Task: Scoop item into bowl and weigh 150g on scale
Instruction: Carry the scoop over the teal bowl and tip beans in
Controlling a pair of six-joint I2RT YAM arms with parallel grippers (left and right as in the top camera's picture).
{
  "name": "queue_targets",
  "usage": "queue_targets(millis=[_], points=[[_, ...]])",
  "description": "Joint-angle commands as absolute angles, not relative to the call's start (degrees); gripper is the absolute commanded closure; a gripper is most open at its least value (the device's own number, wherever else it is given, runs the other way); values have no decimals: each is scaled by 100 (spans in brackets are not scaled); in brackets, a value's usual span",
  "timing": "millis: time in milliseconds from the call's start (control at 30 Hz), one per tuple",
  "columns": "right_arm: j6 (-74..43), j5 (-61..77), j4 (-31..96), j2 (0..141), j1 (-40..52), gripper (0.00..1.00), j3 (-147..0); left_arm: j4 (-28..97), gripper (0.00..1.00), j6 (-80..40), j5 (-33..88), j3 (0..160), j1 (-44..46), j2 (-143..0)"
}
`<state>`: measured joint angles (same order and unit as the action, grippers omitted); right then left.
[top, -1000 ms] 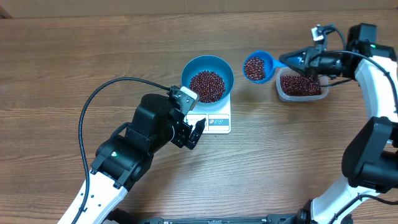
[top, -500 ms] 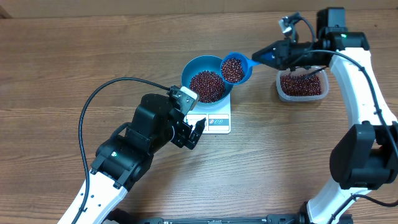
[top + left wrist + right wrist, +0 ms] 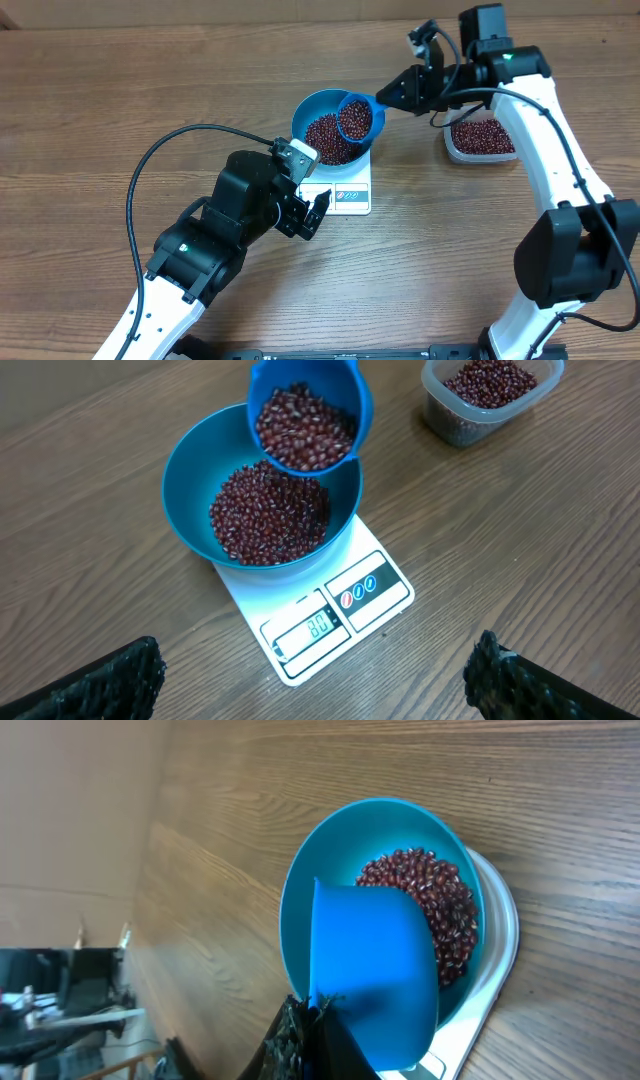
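Note:
The blue bowl (image 3: 303, 112) stands on the white scale (image 3: 346, 196) and holds a heap of red-brown beans (image 3: 325, 138). My right gripper (image 3: 400, 97) is shut on the handle of a small blue scoop (image 3: 357, 117) full of beans, tilted over the bowl's right rim. In the left wrist view the scoop (image 3: 305, 420) hangs above the bowl (image 3: 185, 475), and the scale (image 3: 340, 610) display reads 80. The right wrist view shows the scoop's underside (image 3: 370, 960) covering part of the bowl (image 3: 310, 860). My left gripper (image 3: 315, 212) rests open in front of the scale, holding nothing.
A clear plastic tub (image 3: 483, 140) with more beans stands right of the scale, under the right arm. The left arm's black cable (image 3: 150, 165) loops over the table to the left of the bowl.
My right gripper has carried the loaded scoop leftward from beside the tub to above the bowl and tipped it. The left arm has not moved.

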<state>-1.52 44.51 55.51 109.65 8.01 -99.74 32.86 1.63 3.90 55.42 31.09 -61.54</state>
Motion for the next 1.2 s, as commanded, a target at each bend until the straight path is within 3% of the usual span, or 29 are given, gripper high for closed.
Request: queue_targets(millis=[0, 1167], points=[[-327, 4200, 5400, 10694, 985, 96, -10208, 3251, 0, 106, 410, 5511, 3098, -6176], [-473, 1140, 5343, 10628, 2482, 96, -10665, 3249, 0, 128, 401, 5511, 3098, -6176]])
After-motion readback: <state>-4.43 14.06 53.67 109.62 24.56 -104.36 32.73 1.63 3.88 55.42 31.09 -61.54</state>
